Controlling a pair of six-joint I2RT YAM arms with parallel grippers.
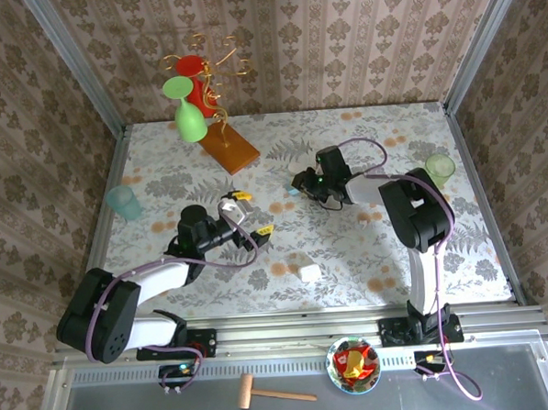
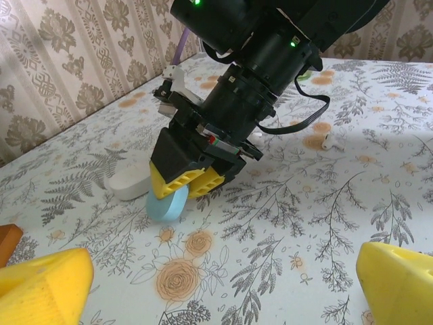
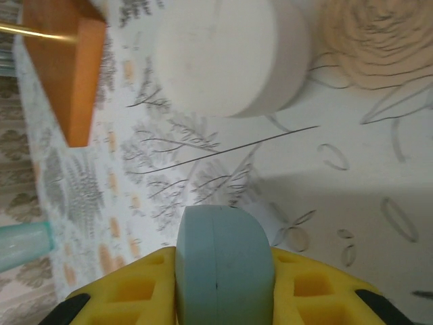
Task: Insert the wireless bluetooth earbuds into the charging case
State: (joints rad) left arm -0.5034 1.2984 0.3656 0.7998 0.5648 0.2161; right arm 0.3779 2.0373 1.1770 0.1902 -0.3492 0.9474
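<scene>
My right gripper (image 3: 225,288) is shut on a pale blue oval charging case (image 3: 223,264), standing on edge between its yellow fingers (image 3: 128,294). In the left wrist view that case (image 2: 168,202) touches the table, with a white oval case (image 2: 128,184) lying right beside it. One tiny white earbud (image 2: 329,143) lies on the cloth to the right of the right arm. My left gripper (image 2: 216,291) is open and empty, its yellow fingertips (image 2: 40,288) wide apart, a short way in front of the blue case. From above, the left gripper (image 1: 253,213) faces the right gripper (image 1: 299,185).
A white squarish case (image 1: 310,273) lies near the table's front. A glass stand on an orange wooden base (image 1: 229,148) holds a green glass (image 1: 189,118) at the back. A teal cup (image 1: 124,202) stands left, a green cup (image 1: 440,170) right.
</scene>
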